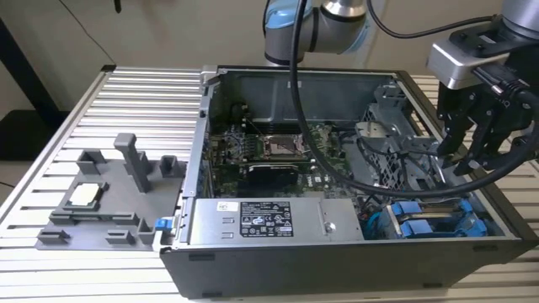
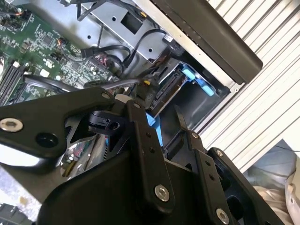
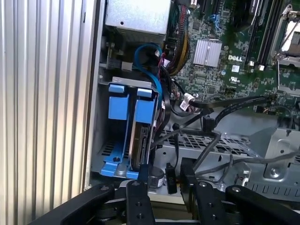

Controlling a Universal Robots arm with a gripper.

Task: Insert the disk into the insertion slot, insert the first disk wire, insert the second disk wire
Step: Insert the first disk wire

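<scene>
The disk (image 3: 140,140) stands on edge in its blue carrier (image 3: 118,107), inside the grey insertion slot (image 3: 131,82) at the case's front corner. In the exterior view the blue carrier (image 1: 421,226) shows low on the exterior view's right. My gripper (image 1: 467,161) hangs above that corner, open, with nothing clamped. In both wrist views its black fingers (image 3: 140,192) (image 2: 145,140) show close to the bay. A small black plug (image 3: 170,179) on a wire lies between the fingers, behind them. Black wires (image 3: 220,110) and a blue wire (image 3: 149,49) run loose beside the disk.
The open case holds a motherboard (image 1: 269,148), a power-supply box (image 1: 265,221) and a perforated cage (image 1: 387,148). A thick black arm cable (image 1: 337,170) loops over the case. A grey fixture (image 1: 101,189) with a chip sits on the slatted table (image 1: 143,95) at the exterior view's left.
</scene>
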